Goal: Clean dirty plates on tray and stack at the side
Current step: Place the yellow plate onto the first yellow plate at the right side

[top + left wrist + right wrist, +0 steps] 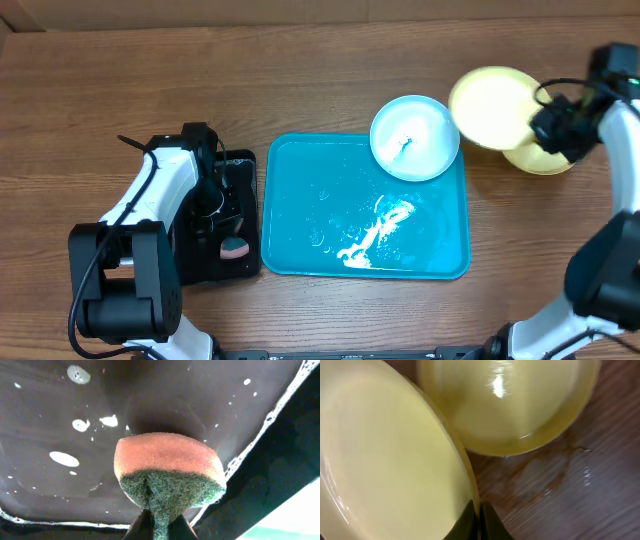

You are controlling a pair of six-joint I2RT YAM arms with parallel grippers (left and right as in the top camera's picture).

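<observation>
1. Filling my right wrist view, the held plate (pixel 385 460) is yellow and hangs tilted. My right gripper (pixel 480 515) is pinched tight on its rim.
2. Table (pixel 120 80): brown wood, showing bare along the far side.
3. Tray (pixel 300 240): blue and wet, in the middle of the table, with a foam streak (pixel 375 235) toward its near right.
4. Black tray (pixel 250 165): just left of the tray, its floor wet and spotted.
5. Blue plate (pixel 415 137): on the tray's far right corner, overhanging the rim. A small dark mark sits at its centre, so I judge it not yet cleaned.
6. Lower plate (pixel 520 400): yellow, flat on the table right of the tray, partly under the held plate.
7. Sponge (pixel 167 467): my left gripper (pixel 154 525) is closed on its green scrub side, parked over the black tray.
8. Step in hand, as I read it: stacking. The held plate looks clean and sits above the lower plate, so the next move is to level it, centre it, lower it until the rims nest, then let go.
9. Edges and room: the held plate's left edge is near the blue plate, so I should keep it to the right as it goes down. My grip is thin, on the rim alone, and the plate looks wet, so it could slip. The wood beside the lower plate is damp. Bare table lies far of the stack.
</observation>
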